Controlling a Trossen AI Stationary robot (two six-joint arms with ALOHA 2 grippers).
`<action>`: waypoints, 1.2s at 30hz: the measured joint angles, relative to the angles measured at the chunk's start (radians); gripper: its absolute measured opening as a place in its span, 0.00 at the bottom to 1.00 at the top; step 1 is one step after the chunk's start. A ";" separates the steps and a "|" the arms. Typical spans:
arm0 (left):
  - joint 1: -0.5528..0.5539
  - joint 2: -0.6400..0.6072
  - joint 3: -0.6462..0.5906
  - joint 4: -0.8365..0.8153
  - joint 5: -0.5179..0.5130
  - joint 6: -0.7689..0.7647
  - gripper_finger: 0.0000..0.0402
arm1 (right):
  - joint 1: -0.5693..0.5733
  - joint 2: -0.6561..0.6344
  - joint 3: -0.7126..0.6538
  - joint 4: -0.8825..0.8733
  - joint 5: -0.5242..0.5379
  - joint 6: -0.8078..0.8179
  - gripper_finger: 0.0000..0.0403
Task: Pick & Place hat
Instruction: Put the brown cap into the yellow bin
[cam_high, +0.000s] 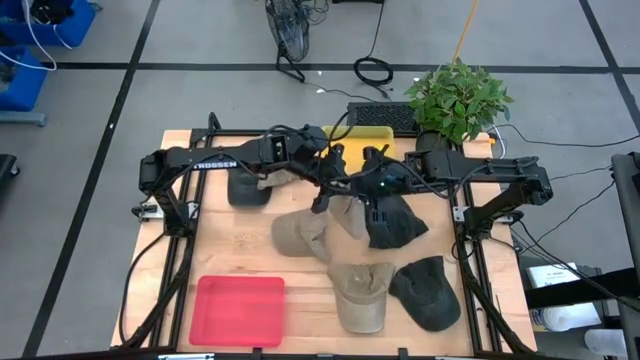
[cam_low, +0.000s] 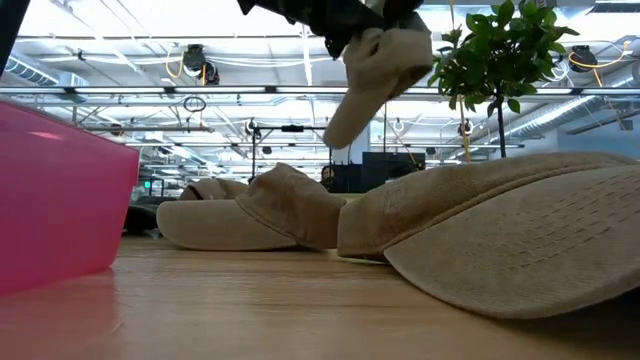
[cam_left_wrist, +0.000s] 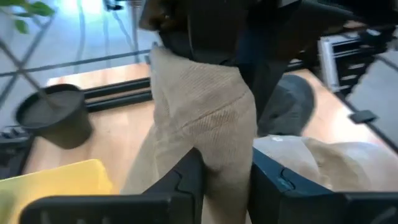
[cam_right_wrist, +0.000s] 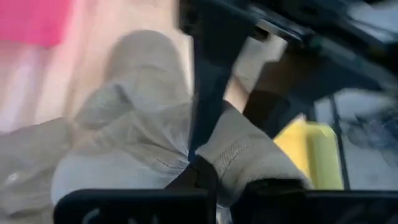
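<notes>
You had a tan hat (cam_left_wrist: 205, 118) pinched in both claws at once, right over the middle of the table. Closest in, the left gripper (cam_left_wrist: 224, 180) had its two dark fingers clamped together on the hat's ribbed cloth, the fabric bunched between them. The right gripper (cam_right_wrist: 214, 177) was squeezed almost fully together on another fold of the same hat, so the hat hung between the two claws. In the low view it dangled well clear of the wood, brim drooping down. That read to me as the lift or a hand-over between the arms, with the placing not yet done. Just beneath the claws, a dark hat (cam_high: 395, 225) lay on the table, and a second tan hat (cam_high: 300, 235) sat beside it toward the left arm's side. Farther out from the claws toward the table's front edge rested another tan cap (cam_high: 360, 295) and a dark green cap (cam_high: 428, 292). Farthest off, at the front left corner, was the pink tray (cam_high: 240, 310). Your next move, as I judged it, called for one claw to let go cleanly so the other could carry the hat toward the back of the table without snagging the lying caps.
</notes>
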 joint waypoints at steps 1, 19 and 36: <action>0.000 0.000 0.000 -0.001 -0.002 0.000 0.24 | 0.000 0.000 0.001 -0.007 0.012 0.019 0.03; 0.010 0.001 -0.003 -0.013 -0.161 0.016 0.02 | -0.002 -0.023 0.003 -0.031 0.025 0.016 0.32; 0.168 -0.141 -0.082 -0.028 -0.372 -0.333 0.02 | 0.040 -0.180 -0.138 -0.153 0.117 0.598 0.35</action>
